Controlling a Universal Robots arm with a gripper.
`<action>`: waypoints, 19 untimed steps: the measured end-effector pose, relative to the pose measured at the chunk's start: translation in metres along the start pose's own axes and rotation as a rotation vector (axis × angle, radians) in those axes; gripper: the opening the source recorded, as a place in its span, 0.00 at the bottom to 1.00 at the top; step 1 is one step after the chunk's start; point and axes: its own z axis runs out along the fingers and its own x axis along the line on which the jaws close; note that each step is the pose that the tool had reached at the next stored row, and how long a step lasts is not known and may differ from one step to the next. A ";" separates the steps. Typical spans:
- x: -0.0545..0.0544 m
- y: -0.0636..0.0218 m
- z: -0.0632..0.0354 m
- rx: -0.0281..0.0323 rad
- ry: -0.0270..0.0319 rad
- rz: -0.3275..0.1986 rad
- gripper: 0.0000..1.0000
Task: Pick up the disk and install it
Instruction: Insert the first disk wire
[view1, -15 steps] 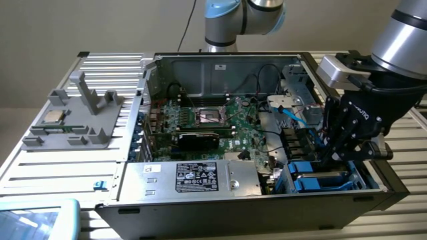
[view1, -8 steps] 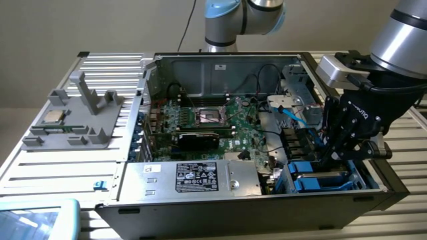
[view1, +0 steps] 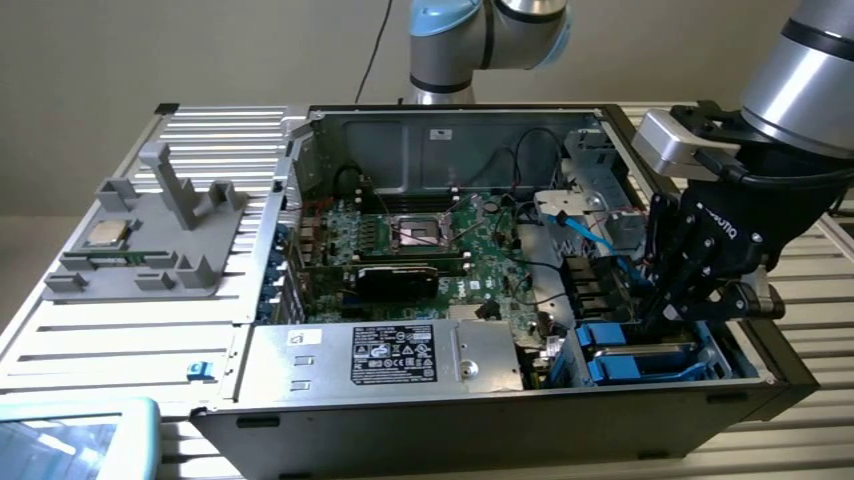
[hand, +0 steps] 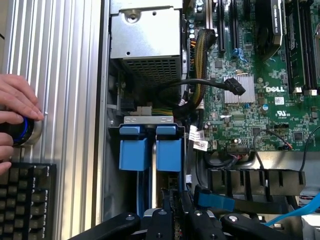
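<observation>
The disk (hand: 168, 155) stands edge-on in the drive bay at the front corner of the open computer case, its blue carrier frame and two blue tabs showing. In the exterior view its blue frame (view1: 627, 335) lies at the exterior view's right, just under the black fingers. My gripper (view1: 657, 318) reaches down into that bay. Seen from the wrist, my gripper (hand: 172, 212) has its fingers drawn close together over the disk's near end, gripping the blue frame. The label side of the disk is hidden inside the bay.
The motherboard (view1: 427, 245) fills the case's middle, and a silver box with a black label (view1: 387, 352) sits at the front. Loose black and blue cables (hand: 215, 87) run beside the bay. A grey fixture with a chip (view1: 134, 235) stands outside. A person's hand (hand: 15, 107) rests by a keyboard (hand: 25, 200).
</observation>
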 end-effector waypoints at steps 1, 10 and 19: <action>0.000 0.0000 0.0000 0.0000 0.0001 0.000 0.16; 0.000 -0.0004 0.0019 0.0001 0.0005 0.000 0.16; 0.000 -0.0010 0.0021 0.0001 0.0002 0.000 0.16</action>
